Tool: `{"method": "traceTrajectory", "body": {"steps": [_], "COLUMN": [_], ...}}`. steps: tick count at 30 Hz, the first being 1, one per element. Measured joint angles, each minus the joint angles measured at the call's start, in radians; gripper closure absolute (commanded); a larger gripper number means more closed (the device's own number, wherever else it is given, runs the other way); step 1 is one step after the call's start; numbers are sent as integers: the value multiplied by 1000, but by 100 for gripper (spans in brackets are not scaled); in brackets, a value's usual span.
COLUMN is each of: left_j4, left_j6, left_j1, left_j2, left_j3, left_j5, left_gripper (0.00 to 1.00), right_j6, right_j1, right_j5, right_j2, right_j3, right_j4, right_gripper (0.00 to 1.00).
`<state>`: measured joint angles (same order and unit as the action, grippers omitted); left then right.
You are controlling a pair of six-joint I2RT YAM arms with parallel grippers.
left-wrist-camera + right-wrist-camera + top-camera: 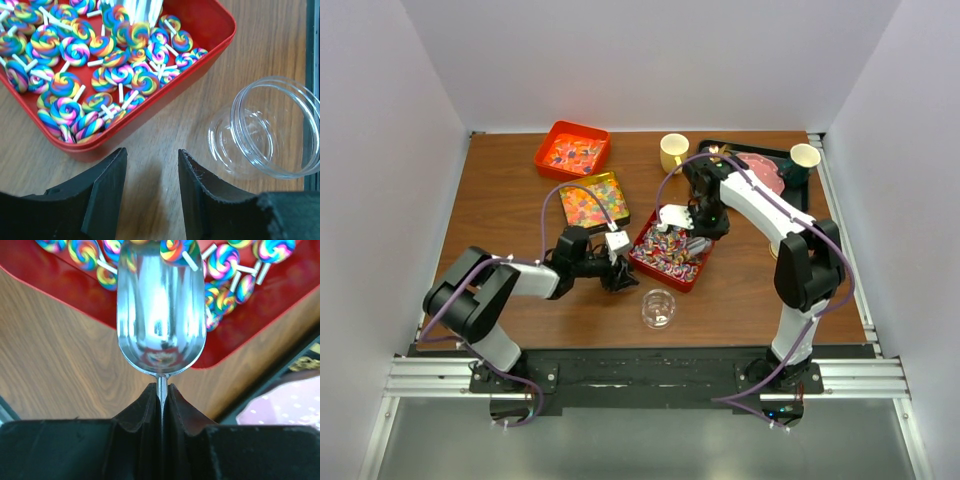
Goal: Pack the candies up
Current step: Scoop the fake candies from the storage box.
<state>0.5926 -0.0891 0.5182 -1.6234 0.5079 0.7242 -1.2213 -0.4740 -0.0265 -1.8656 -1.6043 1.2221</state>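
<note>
The left gripper (152, 160) hovers low over the desk (165, 130), jaws parted by a moderate gap and holding nothing, just in front of the near wall of the red tray (210, 20). Farther back, an orange tub (572, 150) holds orange-red sweets flecked with blue. Beside it a gold tin (593, 200) holds glossy red, yellow and green gummies. The red tray is heaped with candies (75, 50), rainbow swirl lollipops on short white sticks. They look small, light and hard, and they lie loose and tangled, so pinching one by its stick would likely be fiddly and scooping suits them better. Just right of the left gripper stands a clear jar (272, 127), lidless and empty, thin-walled and probably easy to tip. The right gripper (161, 390) has its jaws closed tight on the thin stem of a metal scoop (161, 310), whose tip lies among the lollipops. At the back right sit a yellow cup (673, 152) and a black tray (752, 148) bearing a pink plate (767, 172).
</note>
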Motion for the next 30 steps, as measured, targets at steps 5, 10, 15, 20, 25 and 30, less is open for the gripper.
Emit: {"method": "traceTrajectory", "body": {"steps": [5, 10, 15, 20, 25, 30], "left_j4": [64, 101, 132, 164, 174, 177], "left_j6": [4, 23, 31, 55, 78, 81], "left_j1": [0, 0, 0, 1, 2, 4], "left_j2": [-42, -72, -80, -100, -122, -129], "left_j3": [0, 0, 0, 0, 0, 0], "left_j5": [24, 41, 54, 58, 59, 61], "left_gripper": [50, 51, 51, 51, 51, 51], "right_j6": [48, 98, 198, 296, 349, 385], "right_j1": [1, -9, -30, -74, -119, -129], "right_j5": [-45, -60, -59, -34, -13, -20], "right_j2": [-11, -14, -44, -76, -100, -145], "right_j3": [14, 72, 53, 22, -8, -74], "right_j4": [-16, -61, -90, -142, -169, -159], "right_gripper": [100, 100, 100, 100, 100, 100]}}
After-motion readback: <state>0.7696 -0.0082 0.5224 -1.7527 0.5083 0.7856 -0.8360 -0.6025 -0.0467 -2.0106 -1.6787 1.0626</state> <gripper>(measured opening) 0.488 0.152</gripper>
